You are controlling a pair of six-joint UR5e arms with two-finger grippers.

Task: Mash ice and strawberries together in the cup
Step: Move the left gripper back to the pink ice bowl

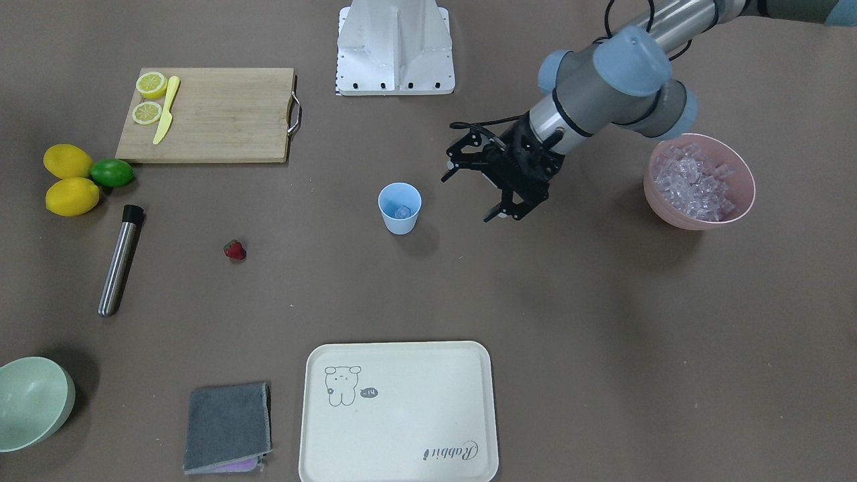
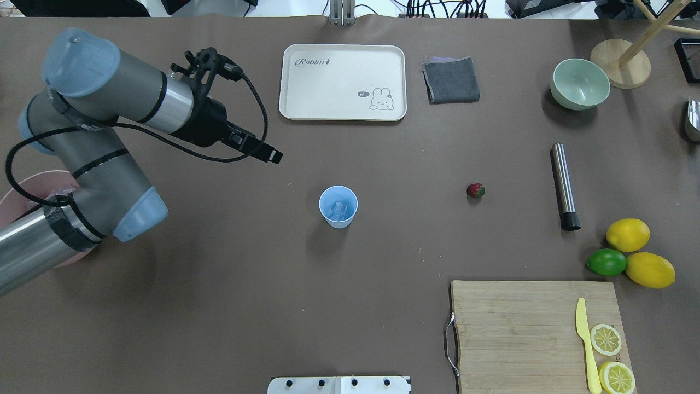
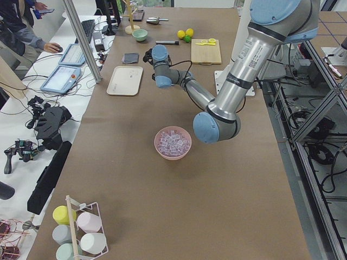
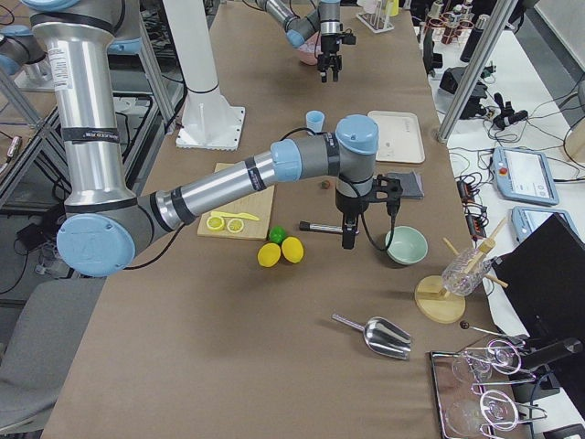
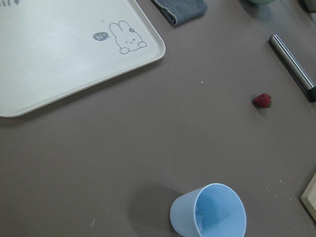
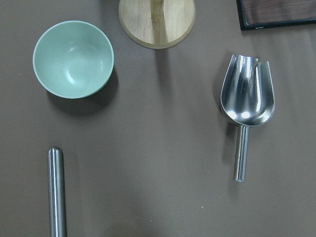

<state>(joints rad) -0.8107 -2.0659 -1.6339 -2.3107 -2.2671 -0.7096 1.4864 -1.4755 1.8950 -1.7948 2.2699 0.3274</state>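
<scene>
**Left gripper (image 1: 469, 197) open beside the cup (image 1: 400, 207), one ice cube (image 1: 402, 212) in**

In the front-facing view the left gripper hangs right of centre. Its jaws are spread wide and hold nothing, and it is near the pale blue cup but clear of it. The cup stands upright mid-frame with the single clear cube at its bottom. More ice (image 1: 696, 179) fills the pink bowl (image 1: 676, 217) at the right edge. The strawberry (image 1: 234, 250) lies on the table left of centre, well apart from the cup, near a steel rod (image 1: 120, 261). The right gripper (image 4: 347, 240) shows only in the right-side view, by that rod, and it is open.
</scene>
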